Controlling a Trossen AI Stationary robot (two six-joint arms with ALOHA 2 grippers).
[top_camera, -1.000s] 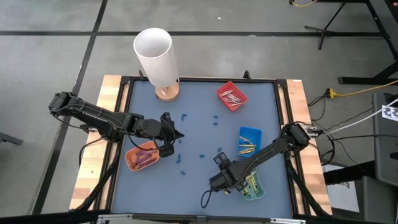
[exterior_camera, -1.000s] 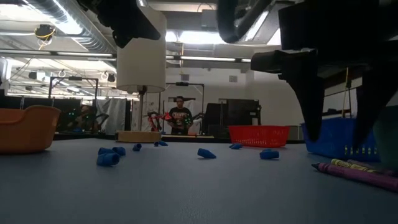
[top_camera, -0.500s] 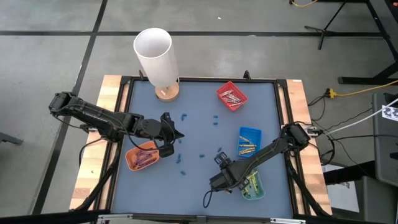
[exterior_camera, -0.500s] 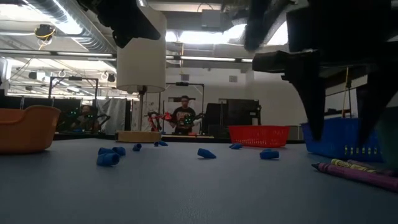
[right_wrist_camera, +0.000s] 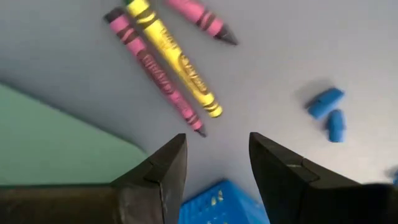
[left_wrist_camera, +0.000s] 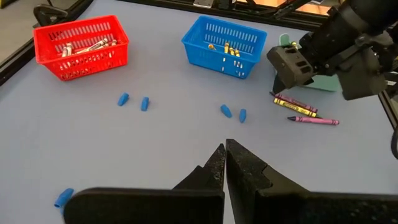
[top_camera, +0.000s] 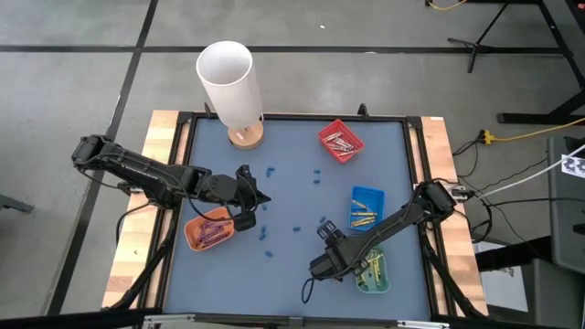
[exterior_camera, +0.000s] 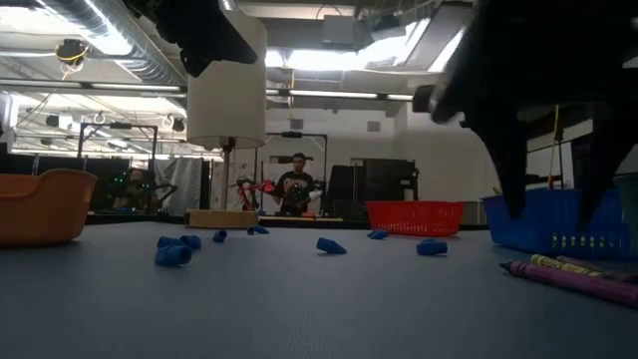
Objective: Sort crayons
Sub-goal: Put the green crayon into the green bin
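Observation:
Three loose crayons, one yellow [right_wrist_camera: 175,61] and two purple-pink [right_wrist_camera: 154,67], lie flat on the blue-grey table beside the green tray [right_wrist_camera: 43,143]. They also show in the left wrist view [left_wrist_camera: 303,109] and the low view [exterior_camera: 568,274]. My right gripper [right_wrist_camera: 214,165] is open and empty, fingers pointing down just above them; it shows in the low view [exterior_camera: 553,189] and the high view [top_camera: 325,265]. My left gripper [left_wrist_camera: 224,158] is shut and empty, held above the table by the orange tray [top_camera: 208,230].
A red tray [top_camera: 340,140] with silver-grey crayons stands far right. A blue tray [top_camera: 367,206] holds gold ones, the orange tray purple-pink ones, the green tray [top_camera: 373,274] yellow ones. A white tube [top_camera: 227,80] stands at the far edge. Blue bits [top_camera: 265,239] lie scattered mid-table.
My right gripper has edged a little toward the table's right edge, over the loose crayons, staying open. The crayons have not moved.

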